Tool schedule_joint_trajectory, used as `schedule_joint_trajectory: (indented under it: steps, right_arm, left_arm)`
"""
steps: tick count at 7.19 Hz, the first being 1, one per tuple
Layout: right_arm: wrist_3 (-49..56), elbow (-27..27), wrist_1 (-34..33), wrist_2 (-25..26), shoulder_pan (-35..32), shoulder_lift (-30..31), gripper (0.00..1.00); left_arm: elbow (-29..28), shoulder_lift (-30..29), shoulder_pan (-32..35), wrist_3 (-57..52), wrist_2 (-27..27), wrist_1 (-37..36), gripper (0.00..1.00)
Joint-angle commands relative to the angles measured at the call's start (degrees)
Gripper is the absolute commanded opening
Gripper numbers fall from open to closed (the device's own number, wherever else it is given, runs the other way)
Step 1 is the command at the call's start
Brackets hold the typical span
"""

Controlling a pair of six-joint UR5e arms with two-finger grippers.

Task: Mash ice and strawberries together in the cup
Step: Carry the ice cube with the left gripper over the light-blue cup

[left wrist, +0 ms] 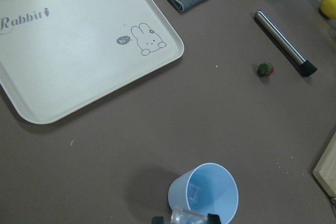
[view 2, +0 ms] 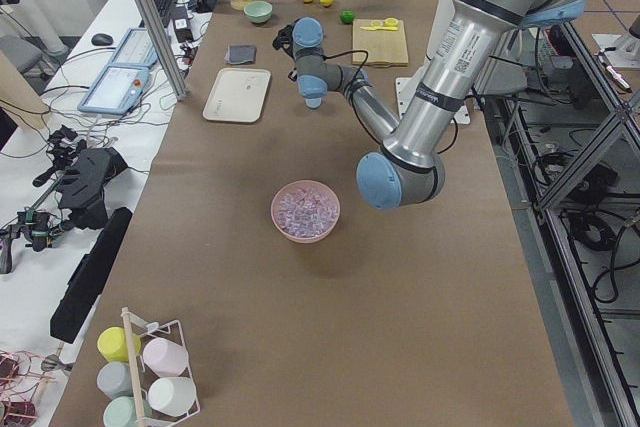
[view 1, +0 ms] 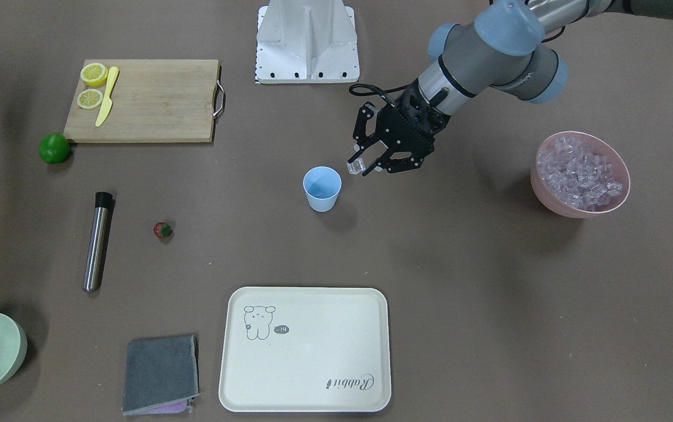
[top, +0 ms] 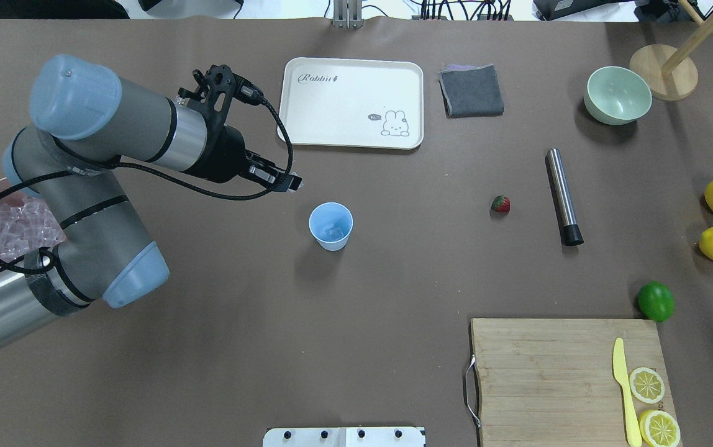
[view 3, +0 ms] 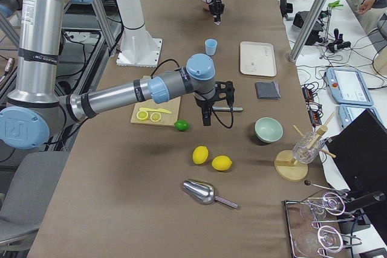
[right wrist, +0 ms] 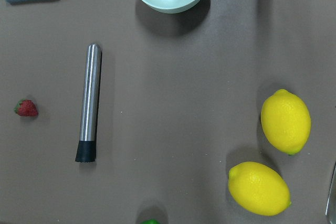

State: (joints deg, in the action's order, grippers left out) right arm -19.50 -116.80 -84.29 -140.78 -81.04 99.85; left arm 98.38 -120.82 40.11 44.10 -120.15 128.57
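Jaws of left gripper [view 1: 364,167] pinched on one ice cube [view 1: 354,166], held off the table just beside cup [view 1: 322,188], at its 2 o'clock in front view. Second cube [left wrist: 194,192] lies inside cup. Strawberry [view 1: 162,230] at cup's 9 o'clock, well apart. Pink bowl [view 1: 565,208] of ice at 3 o'clock. Right gripper [view 3: 207,116]: jaws open, empty.

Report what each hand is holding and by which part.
The left hand pinches one ice cube by its sides between its fingertips. The right hand holds nothing.
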Motion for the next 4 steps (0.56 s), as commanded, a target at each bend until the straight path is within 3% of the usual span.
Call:
schedule_joint_trajectory:
  steps: [1,2,3,4]
  right_arm:
    - [-0.3,-0.1,0.1,-2.4,0.0,-0.4,1.00]
    - [-0.3,-0.3,0.1,-2.3,0.0,-0.5,1.00]
    - [-0.2,-0.4,0.1,-2.3,0.0,-0.7,1.00]
    - [-0.4,-0.2,0.0,-2.3,-0.1,-1.0,1.00]
  left_arm:
    - [-0.1,-0.2,-1.6,0.3,1.8,0.0,0.00]
    - [-1.0,-0.2,-3.4,0.3,3.2,0.0,0.00]
    - [-1.5,-0.9,-7.5,1.1,9.8,0.4,0.00]
    - [-2.0,-1.2,-9.2,1.3,11.8,0.9,0.00]
